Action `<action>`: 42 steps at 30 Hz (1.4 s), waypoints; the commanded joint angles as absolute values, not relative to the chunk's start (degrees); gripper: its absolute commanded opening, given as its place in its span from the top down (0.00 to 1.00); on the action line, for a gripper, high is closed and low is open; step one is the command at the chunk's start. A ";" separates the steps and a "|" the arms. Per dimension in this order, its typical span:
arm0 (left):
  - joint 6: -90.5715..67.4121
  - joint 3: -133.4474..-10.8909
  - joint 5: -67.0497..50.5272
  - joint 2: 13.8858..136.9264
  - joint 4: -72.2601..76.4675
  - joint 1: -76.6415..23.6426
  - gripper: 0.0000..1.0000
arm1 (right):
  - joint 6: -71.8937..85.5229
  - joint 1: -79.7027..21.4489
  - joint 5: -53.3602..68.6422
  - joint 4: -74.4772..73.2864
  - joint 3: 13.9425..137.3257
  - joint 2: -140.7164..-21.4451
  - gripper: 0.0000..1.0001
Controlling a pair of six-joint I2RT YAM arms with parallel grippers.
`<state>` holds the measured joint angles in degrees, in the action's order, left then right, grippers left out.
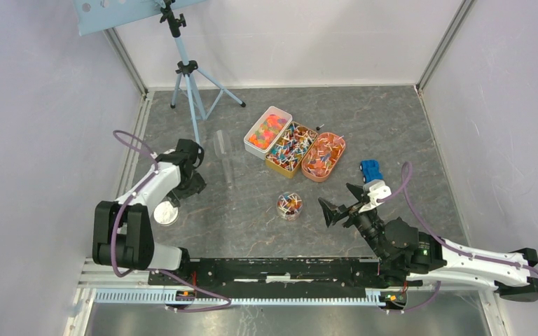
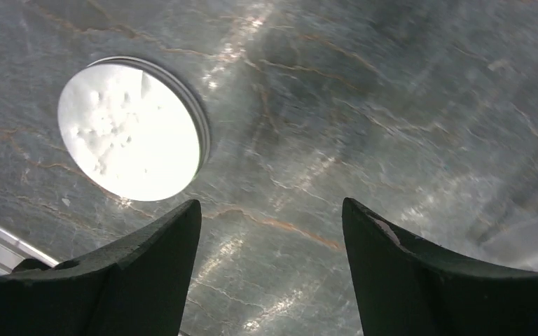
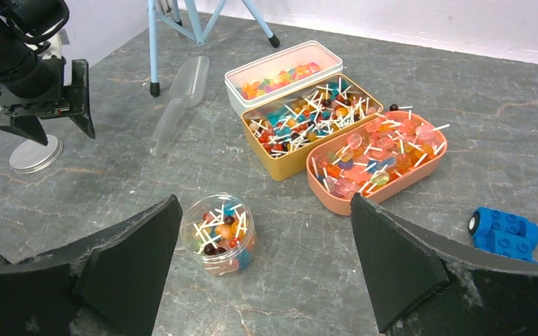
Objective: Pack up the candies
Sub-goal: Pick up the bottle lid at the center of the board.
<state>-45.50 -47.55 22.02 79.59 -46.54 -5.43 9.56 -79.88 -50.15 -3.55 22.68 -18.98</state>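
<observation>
Candies (image 3: 218,227) fill a small clear round tub (image 1: 289,215) in the middle of the table. More candies (image 3: 307,120) lie in three trays behind it: a white one (image 1: 258,126), a gold one (image 1: 274,166) and an orange one (image 1: 341,151). My right gripper (image 3: 265,199) is open, high over the table just right of the tub, with nothing between its fingers. At the left, my left gripper (image 2: 272,203) hangs open and empty above the table next to a round white lid (image 2: 129,129).
A clear plastic scoop (image 1: 224,157) lies left of the trays. A blue toy car (image 1: 370,169) sits right of the orange tray. A light-blue tripod (image 1: 189,77) stands at the back left. Walls enclose the table on three sides.
</observation>
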 commanded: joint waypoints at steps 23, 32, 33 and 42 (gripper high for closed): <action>-57.30 -48.79 26.21 70.92 -53.80 16.26 0.00 | 0.45 -80.16 -48.83 0.76 23.30 -19.24 0.02; -55.01 -47.34 24.52 73.85 -49.90 16.48 0.00 | 1.08 -80.17 -49.31 -4.05 29.43 -24.15 0.02; -54.63 -47.40 24.83 74.90 -50.17 16.63 0.00 | 1.24 -80.15 -49.33 -3.91 29.45 -24.09 0.02; -58.67 -45.23 22.90 79.53 -47.86 16.60 0.00 | 7.04 -80.09 -47.89 -3.70 24.90 -17.88 0.02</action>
<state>-54.70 -46.06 23.07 79.13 -50.26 16.38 4.40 -79.88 -48.49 -4.36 26.57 -20.62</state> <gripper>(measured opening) 0.996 0.982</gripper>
